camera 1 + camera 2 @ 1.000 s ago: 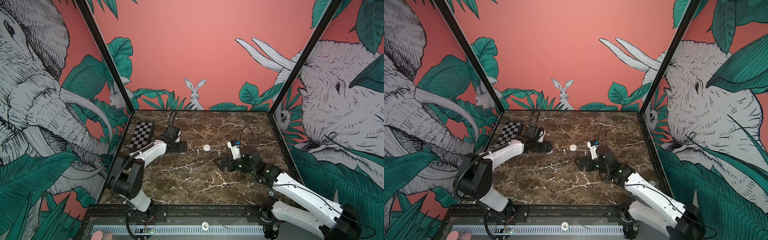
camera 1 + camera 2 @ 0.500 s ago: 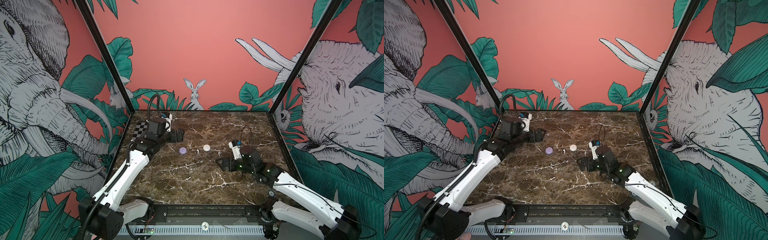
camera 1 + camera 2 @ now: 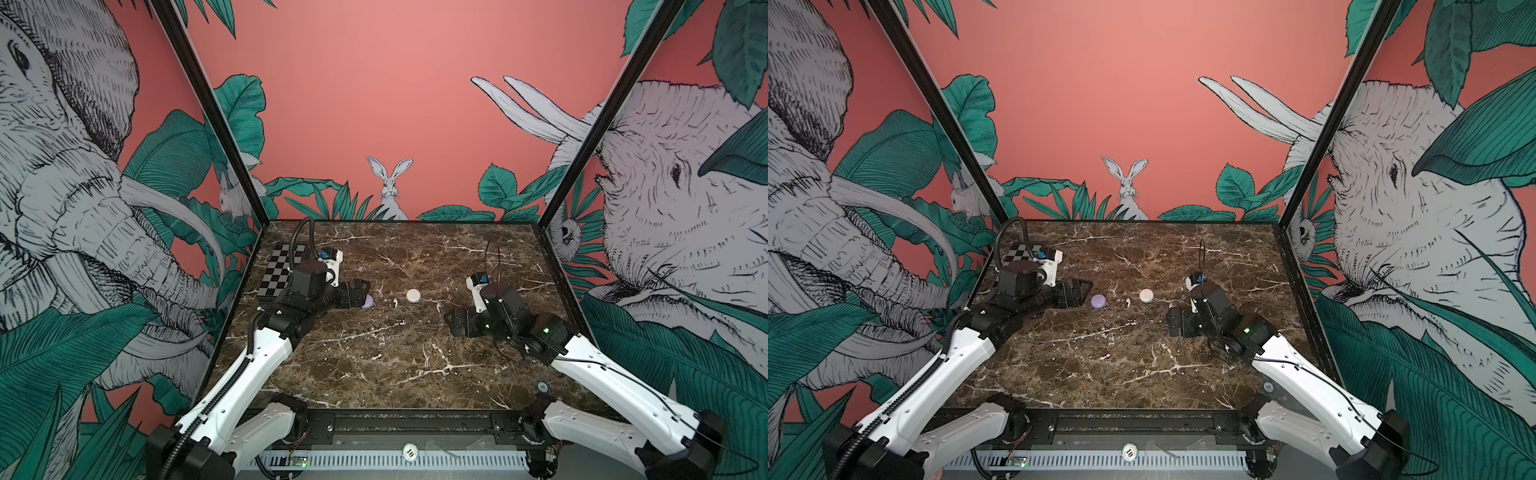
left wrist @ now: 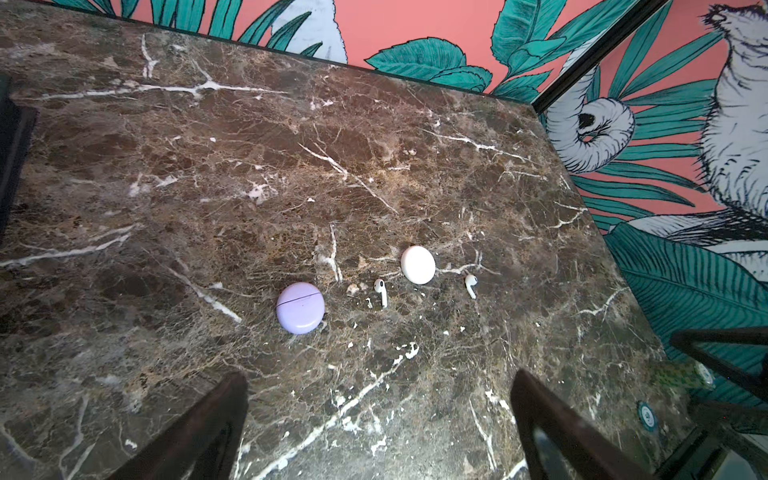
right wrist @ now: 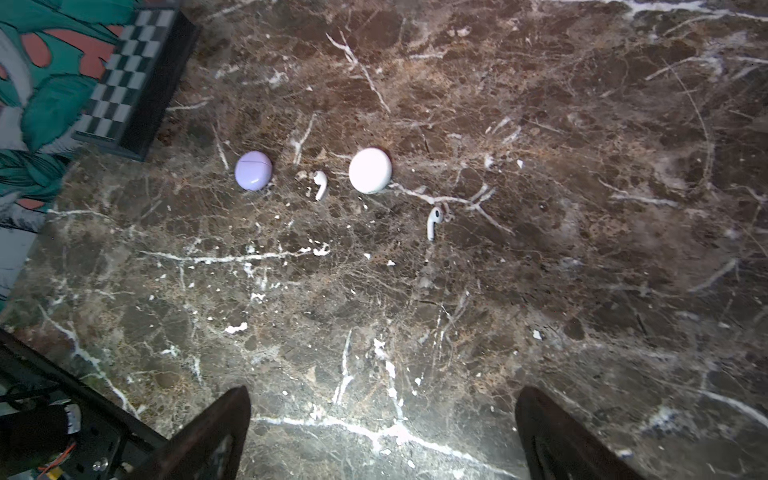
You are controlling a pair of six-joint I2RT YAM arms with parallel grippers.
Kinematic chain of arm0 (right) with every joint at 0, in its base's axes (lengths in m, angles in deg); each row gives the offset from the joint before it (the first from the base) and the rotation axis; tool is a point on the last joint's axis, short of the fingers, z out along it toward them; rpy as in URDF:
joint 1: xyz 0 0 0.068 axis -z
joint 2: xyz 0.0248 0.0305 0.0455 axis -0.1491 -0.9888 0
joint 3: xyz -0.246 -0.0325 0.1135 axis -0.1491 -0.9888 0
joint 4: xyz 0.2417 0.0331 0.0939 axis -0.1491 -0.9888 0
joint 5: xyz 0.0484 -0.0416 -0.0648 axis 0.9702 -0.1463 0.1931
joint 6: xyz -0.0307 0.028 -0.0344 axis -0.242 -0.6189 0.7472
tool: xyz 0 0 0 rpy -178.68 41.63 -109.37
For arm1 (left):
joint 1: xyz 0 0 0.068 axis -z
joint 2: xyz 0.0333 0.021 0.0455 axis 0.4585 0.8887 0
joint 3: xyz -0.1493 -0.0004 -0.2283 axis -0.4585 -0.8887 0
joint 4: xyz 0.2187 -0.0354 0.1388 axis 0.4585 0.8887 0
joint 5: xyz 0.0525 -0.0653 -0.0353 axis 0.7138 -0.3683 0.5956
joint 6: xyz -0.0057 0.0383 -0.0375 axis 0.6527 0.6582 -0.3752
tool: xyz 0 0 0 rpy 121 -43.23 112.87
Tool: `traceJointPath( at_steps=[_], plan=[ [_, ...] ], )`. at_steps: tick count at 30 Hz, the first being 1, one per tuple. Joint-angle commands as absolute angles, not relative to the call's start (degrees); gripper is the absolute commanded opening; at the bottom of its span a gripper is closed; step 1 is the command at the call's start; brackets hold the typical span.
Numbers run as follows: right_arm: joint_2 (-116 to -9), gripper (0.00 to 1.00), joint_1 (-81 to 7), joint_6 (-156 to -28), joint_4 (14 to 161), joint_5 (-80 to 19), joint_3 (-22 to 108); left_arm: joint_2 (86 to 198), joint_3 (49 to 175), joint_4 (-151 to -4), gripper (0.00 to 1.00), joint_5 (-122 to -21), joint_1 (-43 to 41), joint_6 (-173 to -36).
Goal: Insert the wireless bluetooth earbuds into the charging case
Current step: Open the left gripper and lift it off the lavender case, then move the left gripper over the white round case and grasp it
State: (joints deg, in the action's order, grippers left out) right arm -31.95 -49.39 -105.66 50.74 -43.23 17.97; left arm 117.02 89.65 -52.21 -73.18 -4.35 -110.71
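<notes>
Earbuds (image 4: 380, 291) lie flat, tiny; left end effector (image 4: 378, 399) and right end effector (image 5: 382, 399) gape empty. A pinch could flick one away; white case (image 4: 418, 264) looks shut.

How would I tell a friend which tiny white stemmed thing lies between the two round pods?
Find the brown marble table, then the short row of small things across its middle. Between the lilac round case and the white round case lies a white earbud. The second white earbud lies beyond the white case, with no case on its other side.
</notes>
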Motion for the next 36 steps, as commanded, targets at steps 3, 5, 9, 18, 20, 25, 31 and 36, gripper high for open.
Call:
traceJointPath(
  at_steps=[3,5,9,18,20,25,31,36],
  plan=[
    [-35.62,0.98,-49.11,-104.99,46.07,-46.07,21.1,116.53,89.36,-49.7,0.99,-71.67,-4.24,-112.44],
    [-36.7,0.98,-49.01,-104.21,45.14,-46.19,22.48,117.13,88.87,-49.87,0.99,-71.03,-3.87,-114.13],
    [-37.66,0.98,-49.06,-101.74,45.75,-44.76,23.18,119.28,89.04,-49.09,0.99,-66.94,-0.75,-117.22],
    [-40.28,0.98,-49.08,-100.23,43.21,-46.04,25.63,120.86,89.41,-50.41,0.99,-63.11,4.79,-123.26],
    [-40.2,0.98,-49.09,-99.83,42.61,-47.02,26.22,122.5,91.08,-47.88,0.99,-62.12,5.61,-124.31],
    [-40.62,0.98,-48.91,-99.26,41.7,-47.25,27.17,125.76,92.62,-46.97,0.99,-61.6,6.97,-128.83],
    [-40.0,0.98,-48.79,-99.21,41.23,-47.54,27.31,129.74,95.37,-45.17,0.99,-58.58,9.16,-131.72],
    [-38.88,0.98,-48.74,-98.87,41.4,-47.27,26.47,132.8,97.46,-43.54,0.99,-58.19,9.75,-133.15]
  ],
)
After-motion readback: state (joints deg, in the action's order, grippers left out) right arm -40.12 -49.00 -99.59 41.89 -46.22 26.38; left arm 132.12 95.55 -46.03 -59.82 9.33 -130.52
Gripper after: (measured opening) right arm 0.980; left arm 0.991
